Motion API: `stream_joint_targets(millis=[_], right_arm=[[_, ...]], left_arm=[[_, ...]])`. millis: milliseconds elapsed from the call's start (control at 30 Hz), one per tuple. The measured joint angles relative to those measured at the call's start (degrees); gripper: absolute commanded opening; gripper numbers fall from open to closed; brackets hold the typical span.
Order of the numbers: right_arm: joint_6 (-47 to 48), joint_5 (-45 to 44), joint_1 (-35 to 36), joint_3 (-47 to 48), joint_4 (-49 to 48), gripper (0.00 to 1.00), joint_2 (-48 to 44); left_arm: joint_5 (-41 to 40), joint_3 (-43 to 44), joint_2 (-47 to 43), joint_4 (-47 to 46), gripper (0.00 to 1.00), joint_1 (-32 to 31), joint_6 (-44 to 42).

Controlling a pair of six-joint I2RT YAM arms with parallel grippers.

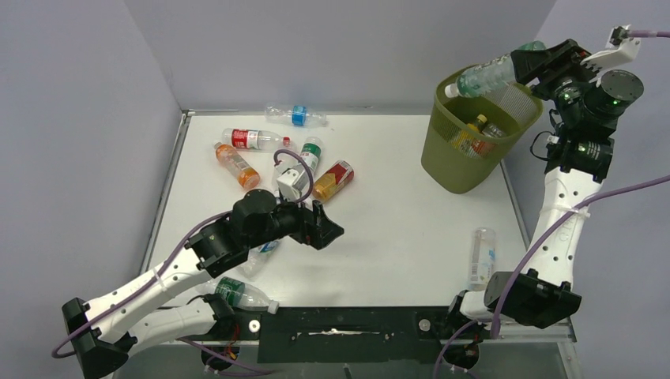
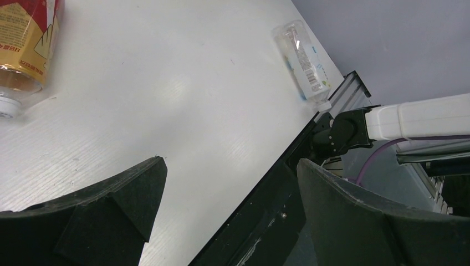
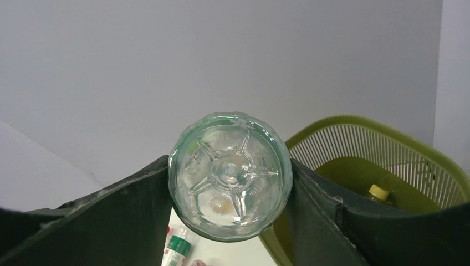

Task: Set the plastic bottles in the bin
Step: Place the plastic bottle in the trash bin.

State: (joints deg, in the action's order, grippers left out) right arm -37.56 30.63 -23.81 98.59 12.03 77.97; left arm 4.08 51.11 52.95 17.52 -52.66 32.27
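Since our right claw (image 1: 531, 69) grips a clear bottle (image 1: 483, 78) by its fat end, sideways over the rim of the green mesh bin (image 1: 446, 162), we think it will drop in easily. It looks light, thin, smooth and a bit squashy. Our left claw (image 1: 330, 230) hangs wide and holds nothing above the white table (image 1: 395, 229), near more round bottles (image 1: 251, 139) that are best pinched around the middle.

A robotics laboratory test cell is indicated; a white surface (image 1: 395, 237) is enclosed by plain grey partition walls (image 1: 79, 118) and edged by an aluminium rail (image 2: 346, 91); a cabled left arm (image 1: 146, 288) and right arm (image 1: 565, 205) are bolted at its near edge.
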Motion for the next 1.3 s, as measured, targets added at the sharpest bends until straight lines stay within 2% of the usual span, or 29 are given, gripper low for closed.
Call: stream_joint_targets(millis=[400,467,533,567,700,1067,1300], right_arm=[[1.2,-1.8,-1.4,2.4,-1.2,0.58,7.9],[1.7,-2.1,-1.4,2.5,-1.3,0.67,9.3],[2.4,-2.1,-1.4,3.2,-0.9,0.86,11.0],[2.8,-2.1,-1.4,4.2,-0.5,0.92,12.4],[5.1,-2.2,-1.4,8.2,2.2,0.97,16.9],[12.0,-5.5,2.1,8.2,12.3,0.98,13.6],[15.4,-8.6,8.3,6.9,19.0,0.99,2.5]], left_arm=[[0.9,-0.3,2.3,-1.6,0.9,0.5,0.1],[1.1,-0.3,2.6,-1.7,0.9,0.5,0.1],[1.2,-0.3,2.8,-1.9,0.9,0.6,0.1],[1.2,-0.3,2.8,-1.9,0.9,0.7,0.1],[1.3,-0.3,2.8,-1.9,0.9,0.7,0.1],[2.3,-0.3,3.0,-1.9,0.9,1.0,0.2],[2.9,-0.3,2.9,-1.9,0.9,1.0,0.3]])
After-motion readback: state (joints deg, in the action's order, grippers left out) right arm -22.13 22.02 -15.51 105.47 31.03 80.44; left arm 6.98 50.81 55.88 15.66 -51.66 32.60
